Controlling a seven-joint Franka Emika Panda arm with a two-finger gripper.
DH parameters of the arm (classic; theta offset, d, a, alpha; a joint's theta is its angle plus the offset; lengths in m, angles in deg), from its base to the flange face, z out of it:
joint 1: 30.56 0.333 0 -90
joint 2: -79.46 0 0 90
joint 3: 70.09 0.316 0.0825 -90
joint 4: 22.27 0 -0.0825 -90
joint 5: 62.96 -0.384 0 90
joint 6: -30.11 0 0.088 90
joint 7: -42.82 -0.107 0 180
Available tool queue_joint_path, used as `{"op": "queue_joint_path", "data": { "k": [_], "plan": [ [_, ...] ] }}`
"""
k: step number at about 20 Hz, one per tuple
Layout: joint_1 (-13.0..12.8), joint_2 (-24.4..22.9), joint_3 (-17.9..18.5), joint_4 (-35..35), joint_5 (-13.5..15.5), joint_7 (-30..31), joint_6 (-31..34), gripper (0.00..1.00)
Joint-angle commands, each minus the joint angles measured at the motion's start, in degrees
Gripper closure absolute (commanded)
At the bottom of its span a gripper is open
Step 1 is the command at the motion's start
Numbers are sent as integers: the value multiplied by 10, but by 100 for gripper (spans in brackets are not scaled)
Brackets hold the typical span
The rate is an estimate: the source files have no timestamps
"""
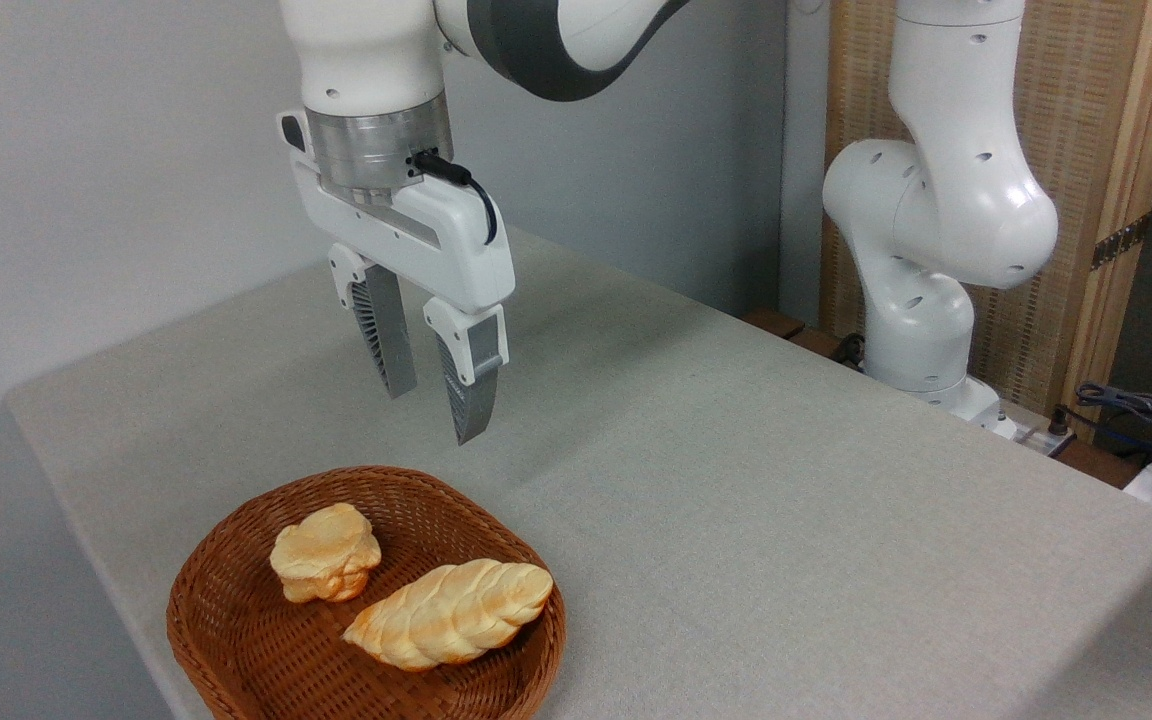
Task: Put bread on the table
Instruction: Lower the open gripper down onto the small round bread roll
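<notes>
— Where is the bread?

— The bread (326,553) sits in my wicker basket (236,640), in its left part, resting on the woven floor. It is a small lumpy bun, cream on top and golden-brown at the lower edges.

— Which way does it point?

— It is nearly round, so its long axis is faint. As far as I can tell, it runs from lower left to upper right in the picture, with the broader lobe toward the upper right. I would not swear to more than that.

— What lies next to it?

— The braided loaf (449,613), just to its right and a little nearer the camera. Its long axis is plain: it runs from lower left to upper right, with a pointed end at the lower left. The two are close together; whether they touch I cannot tell.

— And your gripper?

— My gripper (434,418) hangs in the air above the table (736,480), beyond the far rim of the basket, pointing down. The fingers (386,340) stand apart with clear space between them, and they hold nothing. It touches neither the bun nor the basket.

— Where is the basket?

— On the table's near left corner, close to the edge.
</notes>
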Motion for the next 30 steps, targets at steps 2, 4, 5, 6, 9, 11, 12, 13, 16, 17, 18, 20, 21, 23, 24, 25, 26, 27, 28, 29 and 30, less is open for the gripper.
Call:
{"op": "queue_joint_path", "data": {
  "k": [2, 4, 5, 6, 9, 11, 12, 13, 16, 17, 18, 20, 21, 23, 24, 25, 26, 27, 28, 29, 30],
  "plan": [
    [14, 0, -12, -6, -3, 1, 3, 0],
    [14, 0, -12, -6, -4, 1, 3, 0],
    [14, 0, -12, -6, -4, 1, 2, 0],
    [14, 0, -12, -6, -3, 1, -3, 0],
    [14, -2, -10, -6, -3, 1, -14, 0],
    [14, -2, -10, -6, -4, 1, -16, 0],
    [14, -2, -8, -5, -4, 1, -18, 0],
    [15, -2, -8, -5, -3, 1, -35, 0],
    [15, 17, -7, -3, -2, 1, -101, 0],
    [15, 24, -7, -2, -2, 1, -116, 0],
    [15, 31, -8, -2, -3, 1, -129, 0],
    [15, 43, -10, -2, -3, -6, -151, 0],
    [15, 50, -11, -2, -1, -18, -158, 0],
    [14, 63, -14, -2, -1, -41, -168, 0],
    [14, 70, -15, -2, 0, -42, -174, 0],
    [13, 75, -15, -3, 6, -42, -182, 0],
    [12, 81, -15, -3, 13, -42, -191, 0],
    [11, 86, -16, -3, 15, -43, -202, 0],
    [10, 92, -22, -3, 14, -43, -207, 0],
    [10, 98, -29, -3, 14, -43, -212, 0],
    [10, 104, -32, -3, 14, -43, -218, 0]
  ]
}}
